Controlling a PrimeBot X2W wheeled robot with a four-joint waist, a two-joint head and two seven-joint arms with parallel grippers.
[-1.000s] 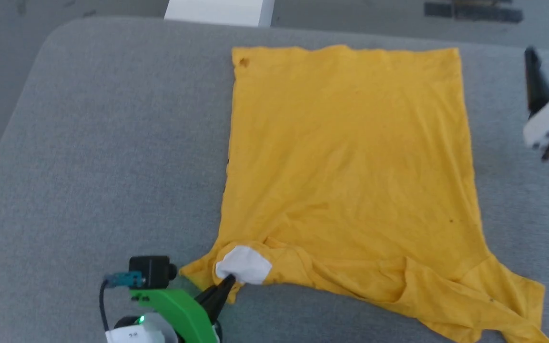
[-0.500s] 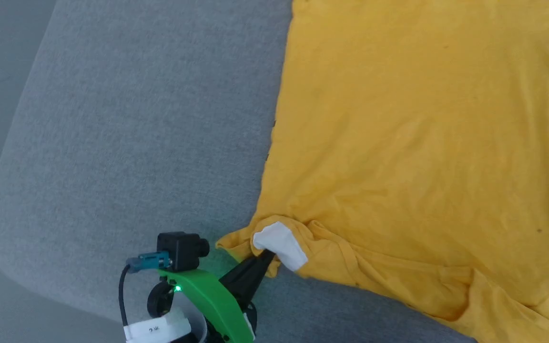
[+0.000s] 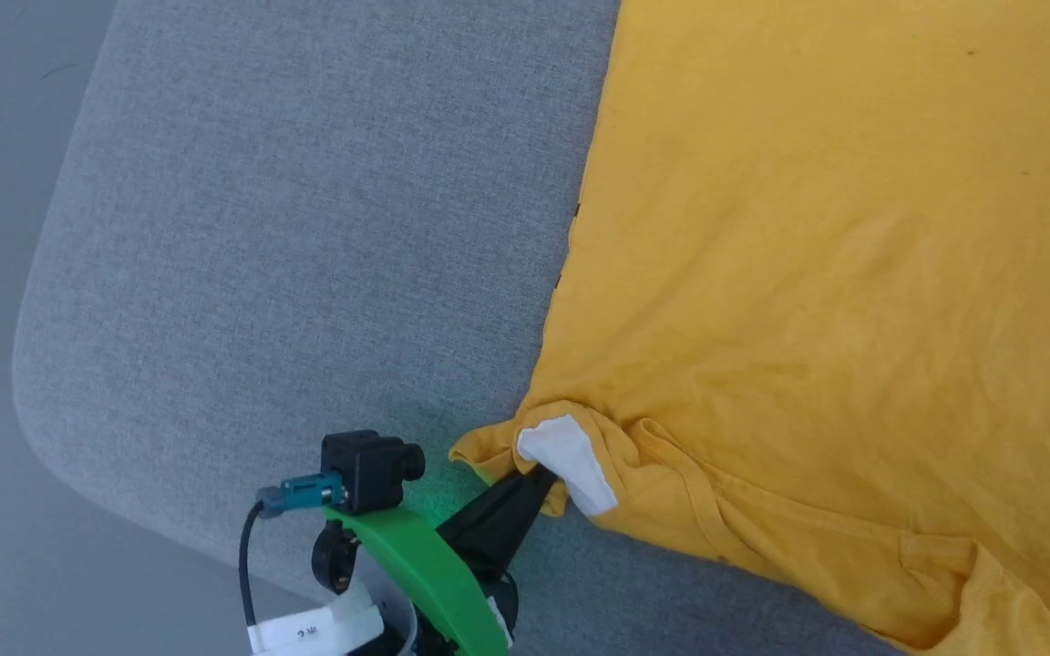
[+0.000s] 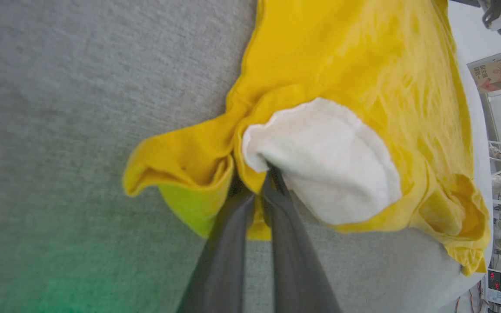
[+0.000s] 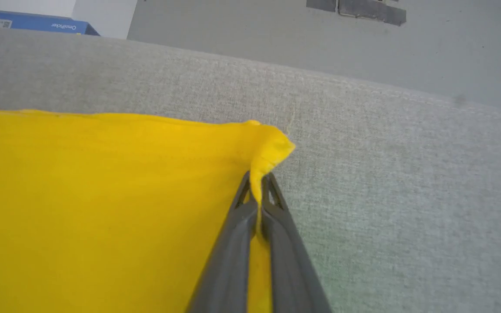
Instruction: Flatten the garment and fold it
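**A:** Grey fabric cushion [image 3: 288, 228] carried the yellow T-shirt [image 3: 808, 273], plain side up, spread across the right of the head view.

**B:** Grippers?

**A:** Left gripper [image 4: 255, 180] had its fingers closed tight on the sleeve [image 4: 181, 174] beside the white patch [image 4: 320, 169], lower centre. Right gripper [image 5: 258, 180] was clamped on a hem corner [image 5: 274, 148].

**B:** Handling?

**A:** Light, limp jersey, likely to stretch and bunch. Corners and sleeve edges looked the best holds.
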